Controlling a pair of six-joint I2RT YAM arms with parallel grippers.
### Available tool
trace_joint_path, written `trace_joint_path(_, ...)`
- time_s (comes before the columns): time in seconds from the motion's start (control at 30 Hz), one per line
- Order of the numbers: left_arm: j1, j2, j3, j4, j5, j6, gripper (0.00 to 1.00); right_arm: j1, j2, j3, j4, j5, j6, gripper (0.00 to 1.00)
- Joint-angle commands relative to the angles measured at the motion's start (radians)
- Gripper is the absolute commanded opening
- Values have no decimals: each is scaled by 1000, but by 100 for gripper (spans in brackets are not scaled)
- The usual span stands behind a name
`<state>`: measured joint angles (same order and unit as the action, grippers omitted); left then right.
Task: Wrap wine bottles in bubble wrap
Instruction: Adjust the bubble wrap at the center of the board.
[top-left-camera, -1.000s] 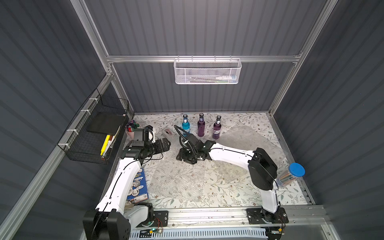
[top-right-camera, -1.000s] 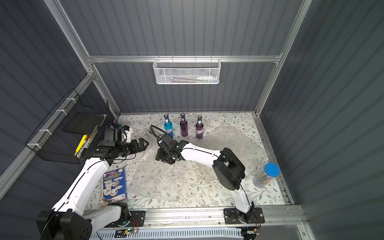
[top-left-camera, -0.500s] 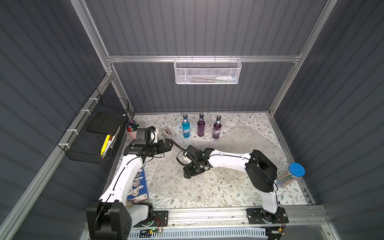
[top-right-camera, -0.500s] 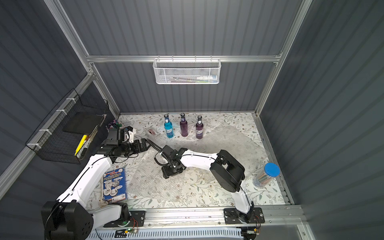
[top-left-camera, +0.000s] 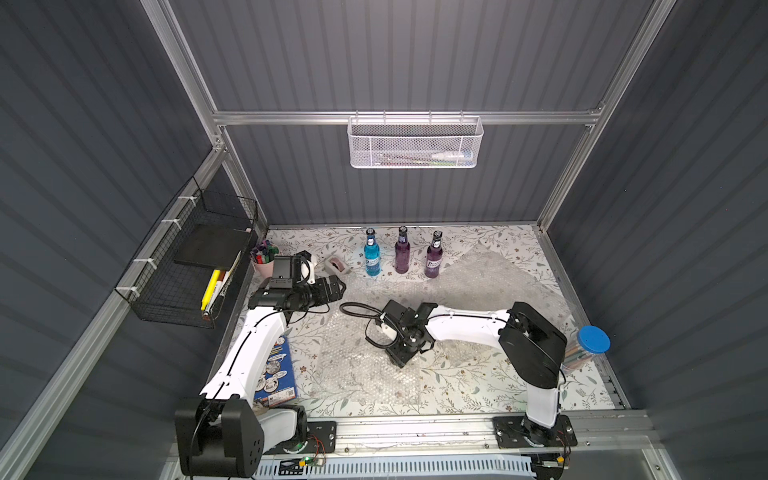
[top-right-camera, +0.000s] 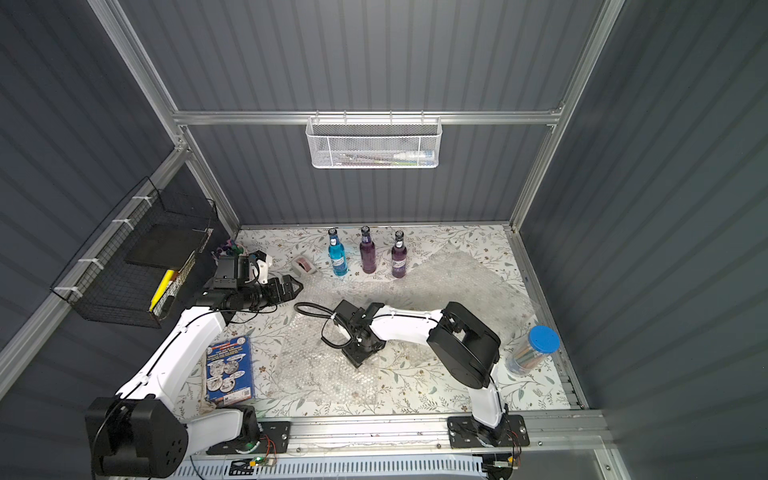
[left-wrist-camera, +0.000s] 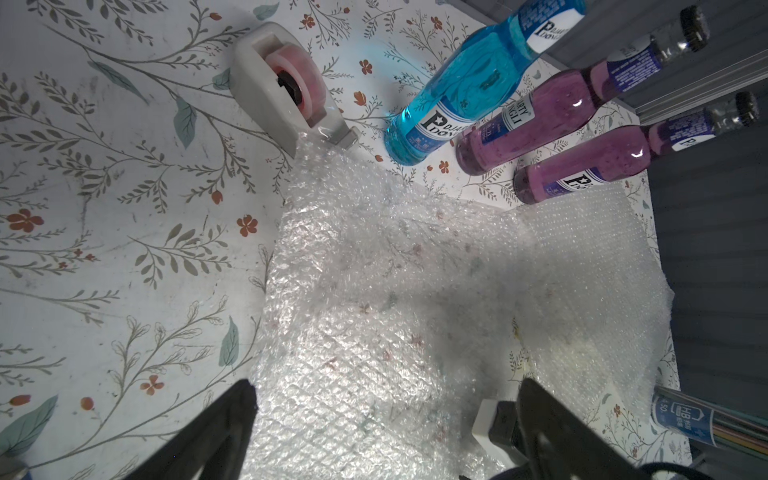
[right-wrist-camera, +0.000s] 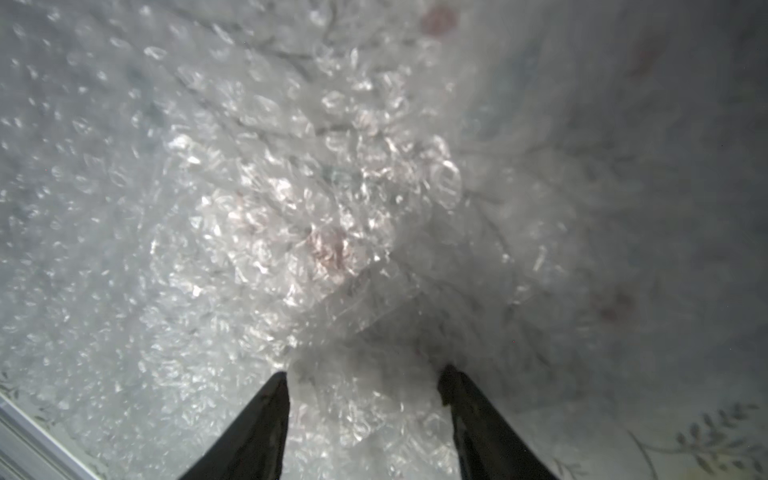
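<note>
Right tool (right-wrist-camera: 363, 372) part open on clear crinkly bubble wrap sheet (top-left-camera: 353, 374), hold unclear; left tool (left-wrist-camera: 386, 384) wide, empty. Blue glass bottle (top-left-camera: 372, 259), two purple glass bottles (top-left-camera: 401, 258) (top-left-camera: 433, 261) stand unwrapped.

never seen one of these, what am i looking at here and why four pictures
Two white robot arms, left arm and right arm, stand at a flowery table. Both top views look down on the whole scene; each other picture comes from a camera on an arm's wrist. On the table: a blue bottle, two purple bottles, a tape dispenser, bubble wrap, a booklet, a tube of pencils. The left end effector is open and empty. The right end effector has bubble wrap bunched between its parted jaws; whether it grips, I cannot tell.
</note>
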<state>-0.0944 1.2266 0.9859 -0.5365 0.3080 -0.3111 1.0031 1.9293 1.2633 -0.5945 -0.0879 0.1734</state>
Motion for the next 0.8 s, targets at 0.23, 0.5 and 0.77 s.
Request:
trace_joint_path(0.23, 5, 88, 54, 38, 63, 42, 99, -49, -46, -19, -111, 46, -111, 63)
trace_joint_path(0.5, -12, 283, 148, 232, 178, 179, 99, -109, -273, -65, 23, -124, -118, 71)
trace_joint_path(0.77, -82, 490, 264, 396, 216, 442, 99, -343, -504, -224, 218, -336, -67, 81)
